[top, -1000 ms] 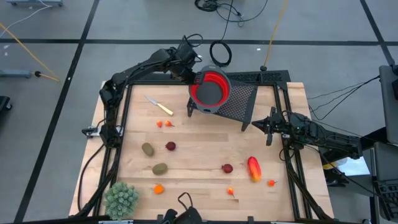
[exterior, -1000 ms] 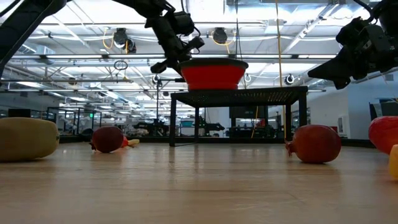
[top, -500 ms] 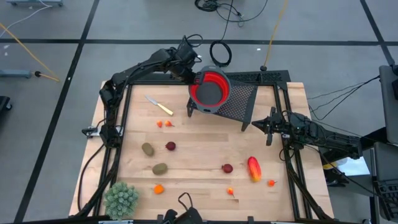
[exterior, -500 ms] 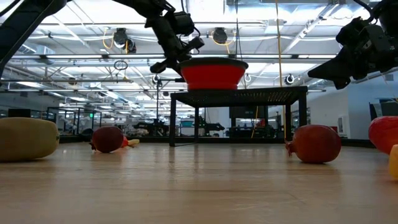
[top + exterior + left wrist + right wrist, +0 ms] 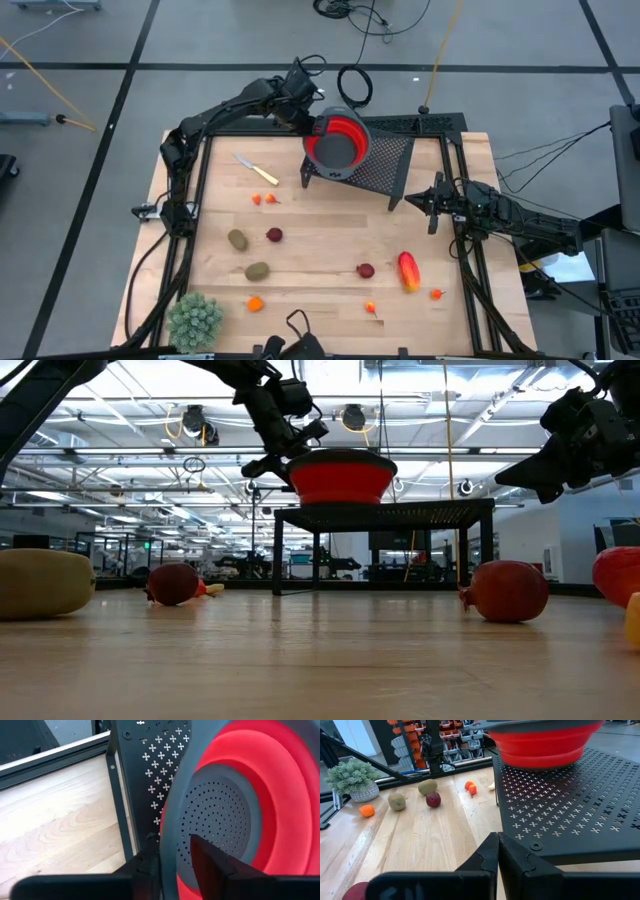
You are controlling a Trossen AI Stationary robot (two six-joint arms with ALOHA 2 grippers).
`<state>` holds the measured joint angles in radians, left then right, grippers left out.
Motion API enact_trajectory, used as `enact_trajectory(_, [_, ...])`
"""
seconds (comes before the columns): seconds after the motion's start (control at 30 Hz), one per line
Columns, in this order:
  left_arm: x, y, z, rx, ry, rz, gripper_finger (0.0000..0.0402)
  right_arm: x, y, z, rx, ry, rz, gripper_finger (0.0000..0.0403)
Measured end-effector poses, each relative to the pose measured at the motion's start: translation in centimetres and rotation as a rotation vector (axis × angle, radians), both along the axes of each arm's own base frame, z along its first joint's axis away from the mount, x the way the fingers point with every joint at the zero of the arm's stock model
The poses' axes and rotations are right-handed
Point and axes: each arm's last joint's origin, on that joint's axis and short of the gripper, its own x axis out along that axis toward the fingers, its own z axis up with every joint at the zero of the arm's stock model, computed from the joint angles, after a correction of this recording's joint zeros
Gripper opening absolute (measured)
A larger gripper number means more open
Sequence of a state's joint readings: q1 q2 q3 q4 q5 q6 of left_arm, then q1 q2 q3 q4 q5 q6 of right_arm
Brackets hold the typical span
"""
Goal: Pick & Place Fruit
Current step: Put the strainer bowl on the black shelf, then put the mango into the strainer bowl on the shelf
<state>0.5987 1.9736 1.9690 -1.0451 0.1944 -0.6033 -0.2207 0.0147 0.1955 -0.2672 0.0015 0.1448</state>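
A red collapsible colander [image 5: 338, 146] with a grey rim sits on top of a black perforated stand [image 5: 385, 165] at the table's far side. My left gripper [image 5: 172, 865] is slightly open and opening at its rim. My right gripper [image 5: 432, 207] is shut and hovers by the stand's right end, touching nothing. The toy fruits lie on the wooden table: two brown kiwis [image 5: 237, 239] [image 5: 257, 270], dark red balls [image 5: 274, 235] [image 5: 366, 270], a long red-orange one [image 5: 408, 270], and small orange pieces [image 5: 255, 303] [image 5: 436, 294]. My left gripper straddles the colander's grey rim [image 5: 167, 832] on its left side, one finger [image 5: 212, 865] inside the bowl and one finger [image 5: 147, 867] outside. It comes from the table's far left, slanting down. The colander stays roughly upright over the stand; whether its base still rests there is unclear.
A yellow-handled knife [image 5: 257, 169] lies left of the stand. A pale green spiky plant ball [image 5: 195, 318] stands at the near left corner. Black frame rails [image 5: 187, 200] run along both table sides. Bare wood lies between the fruits and the stand.
The colander has shifted slightly between my left gripper's fingers: in the low view its rim sits a little higher and looks tipped. My right arm has kept still.
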Motion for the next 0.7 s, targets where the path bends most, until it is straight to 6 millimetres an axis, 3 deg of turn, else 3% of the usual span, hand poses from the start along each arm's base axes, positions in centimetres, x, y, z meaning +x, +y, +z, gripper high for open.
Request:
enact_trajectory(0.37, [-0.4,0.6,0.0,0.029,0.020,0.030,0.0180,0.0,0.0,0.0,0.000,0.000,-0.001,0.0004])
enact_trajectory(0.7, [-1.7,1.7,0.5,0.003,-0.011,0.057,0.0213,0.0,0.0,0.0,0.000,0.000,0.000,0.0004])
